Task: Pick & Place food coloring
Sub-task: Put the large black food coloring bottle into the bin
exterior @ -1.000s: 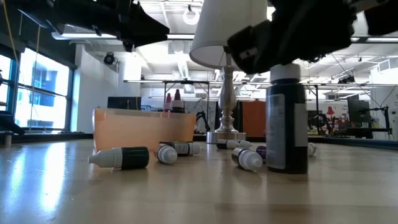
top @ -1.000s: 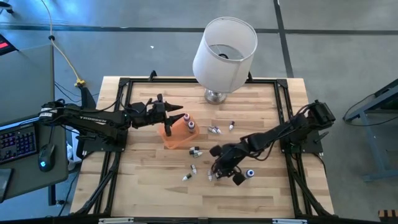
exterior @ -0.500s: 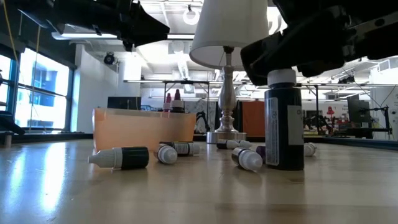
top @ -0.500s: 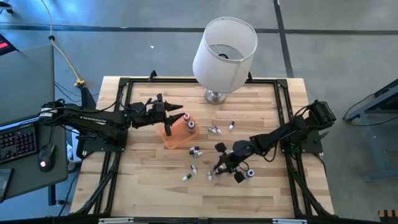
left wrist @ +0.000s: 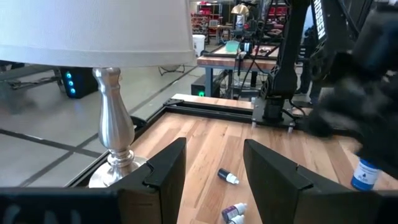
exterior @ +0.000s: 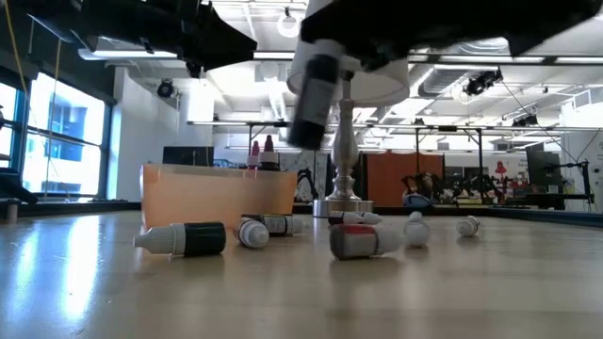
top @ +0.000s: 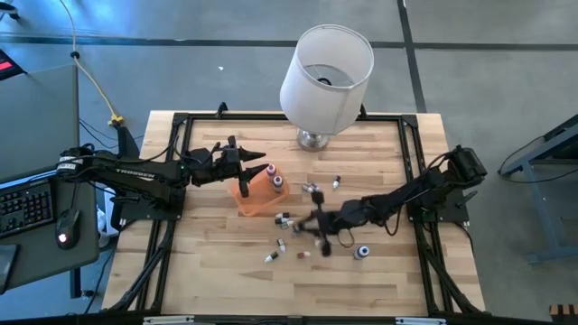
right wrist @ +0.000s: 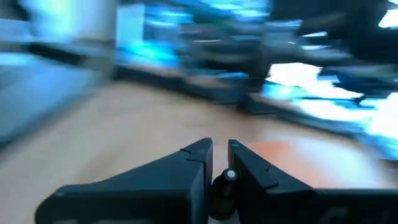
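**Right pincer is lifting a dropper bottle off the worktop and carrying it toward the tray**

At the left side of the worktop (top: pixel 203 271), the left pincer (top: pixel 260 162) is hanging where it was a second ago, above the back edge of the orange tray (top: pixel 247 200). Its jaws are standing apart and it is gripping nothing. Two red-capped bottles (top: pixel 274 177) are already standing in the tray.

The change is all on the right. A second ago the right pincer (top: pixel 318 224) was low over the bottles near the front edge, jaws half open. Now it is closing tight on one food coloring bottle (right wrist: pixel 229 179), pinching it just below its whitish cap. It is also swinging away from the front edge toward the tray. In the low view that bottle (exterior: pixel 316 89) is riding well clear of the wood.

So the pick looks done, and the carry to the tray is probably under way.

Loose bottles (top: pixel 284 219) are still lying around the middle of the worktop. A blue-capped bottle (top: pixel 363 252) is standing alone nearer the front right corner, so much of the task is still waiting.
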Controlling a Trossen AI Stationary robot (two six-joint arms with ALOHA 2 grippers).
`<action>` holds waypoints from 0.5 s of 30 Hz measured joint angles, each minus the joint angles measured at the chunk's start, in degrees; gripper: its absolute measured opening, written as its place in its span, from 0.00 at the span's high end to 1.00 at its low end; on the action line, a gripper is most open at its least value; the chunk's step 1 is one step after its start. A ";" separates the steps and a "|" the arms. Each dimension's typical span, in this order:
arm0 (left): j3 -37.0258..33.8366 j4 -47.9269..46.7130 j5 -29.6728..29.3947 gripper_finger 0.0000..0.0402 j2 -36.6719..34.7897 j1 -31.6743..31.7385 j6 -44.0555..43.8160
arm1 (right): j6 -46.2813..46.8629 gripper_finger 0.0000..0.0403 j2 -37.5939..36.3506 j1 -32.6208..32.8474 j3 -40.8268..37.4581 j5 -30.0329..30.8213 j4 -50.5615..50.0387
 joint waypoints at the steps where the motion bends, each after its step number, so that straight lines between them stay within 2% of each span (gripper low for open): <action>1: 0.00 0.00 0.02 0.60 0.00 0.00 0.00 | -1.65 0.91 0.00 -0.52 1.05 4.93 0.08; 2: 0.00 -0.01 0.04 0.60 0.00 0.00 -0.01 | -3.31 0.91 0.00 -1.21 2.01 8.39 0.27; 4: 0.00 -0.19 0.07 0.60 0.00 0.00 -0.28 | -5.09 0.92 0.00 -3.16 3.52 9.71 0.33; 10: 0.00 -0.30 0.18 0.60 0.00 0.00 -0.35 | 3.14 0.92 1.14 -10.77 4.98 -1.09 0.06; 15: -0.02 -0.43 0.16 0.60 0.00 0.00 -0.33 | 5.72 0.90 3.13 -14.56 4.90 -3.72 0.07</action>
